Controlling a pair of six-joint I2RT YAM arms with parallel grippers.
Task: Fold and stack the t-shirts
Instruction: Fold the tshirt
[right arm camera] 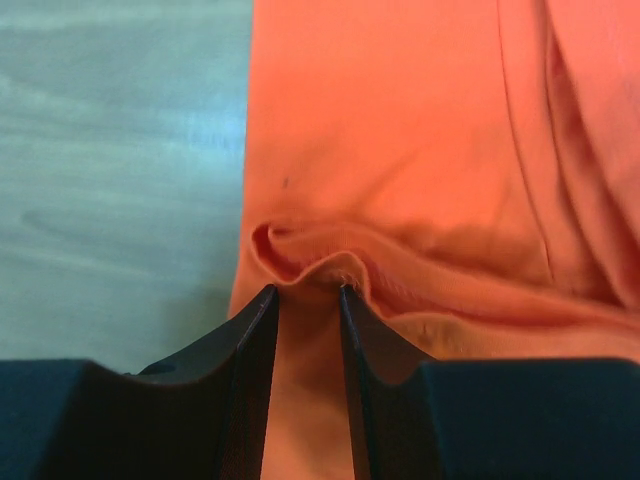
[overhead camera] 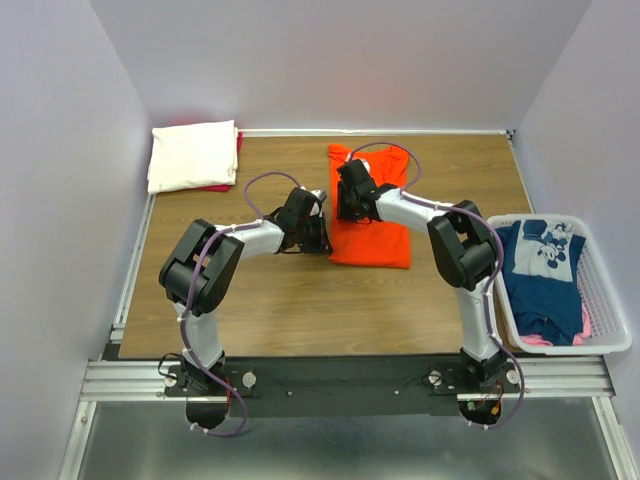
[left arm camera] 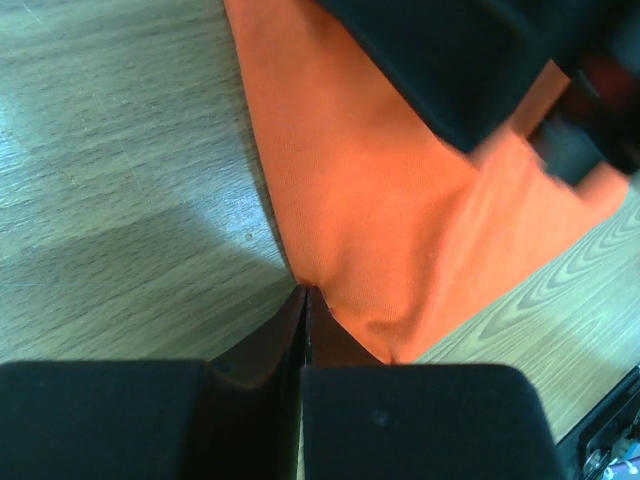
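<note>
The bright orange t-shirt [overhead camera: 372,222] lies partly folded in the middle of the table. My left gripper [overhead camera: 322,236] is at its near-left edge. In the left wrist view the jaws [left arm camera: 305,290] are shut, pinching the edge of the orange t-shirt [left arm camera: 400,200]. My right gripper [overhead camera: 346,206] is at the shirt's left edge, a little farther back. In the right wrist view its jaws [right arm camera: 305,290] stand narrowly apart with a bunched hem fold of the orange t-shirt [right arm camera: 400,120] loose between the tips.
A folded cream-white t-shirt [overhead camera: 192,155] lies on a red-pink one [overhead camera: 237,148] at the back left corner. A white lattice basket [overhead camera: 610,300] at the right holds a navy printed t-shirt [overhead camera: 540,270] and some pink cloth [overhead camera: 540,341].
</note>
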